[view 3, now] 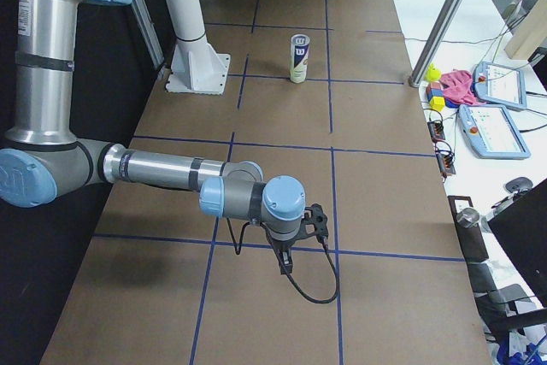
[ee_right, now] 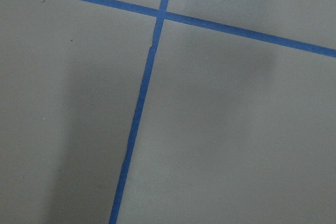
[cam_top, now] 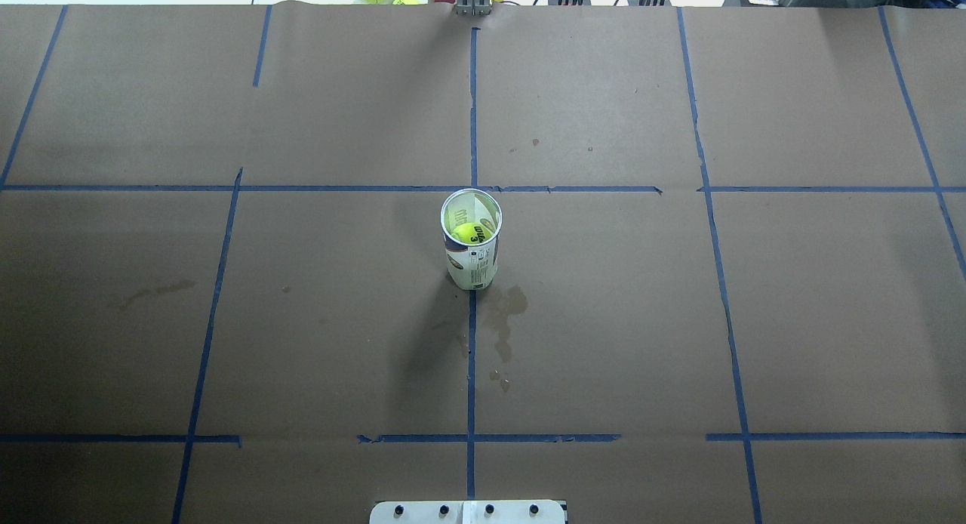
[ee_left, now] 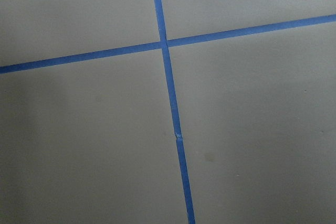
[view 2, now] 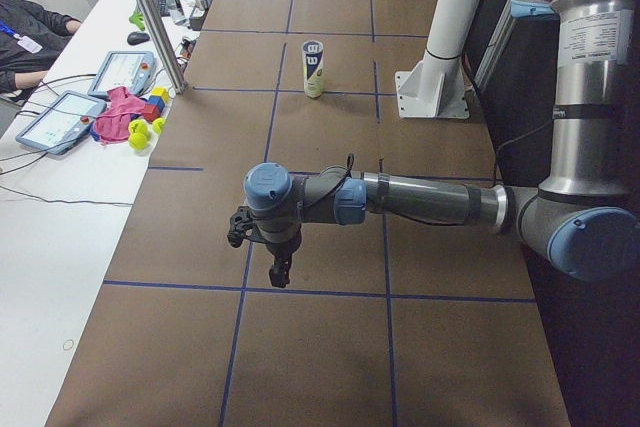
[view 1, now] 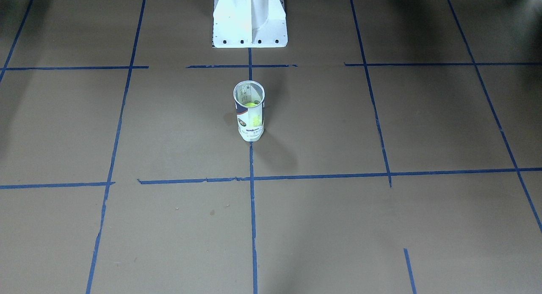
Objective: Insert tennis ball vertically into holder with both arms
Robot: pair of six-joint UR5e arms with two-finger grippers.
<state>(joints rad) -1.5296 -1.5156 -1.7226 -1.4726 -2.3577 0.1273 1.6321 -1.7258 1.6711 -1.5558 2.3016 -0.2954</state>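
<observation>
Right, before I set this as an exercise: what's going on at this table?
Nothing is being handled at this moment. The slim clear plastic tennis-ball can with a white and navy label stands upright near the middle of the brown paper-covered table, with a yellow-green tennis ball inside it. The left arm's black gripper and the right arm's black gripper hang over opposite ends of the table, well away from the can. Whether they are open or shut cannot be told.

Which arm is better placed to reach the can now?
Neither clearly, I think: the can stands on the middle line, while the left gripper and right gripper hang about equally far away.
</observation>
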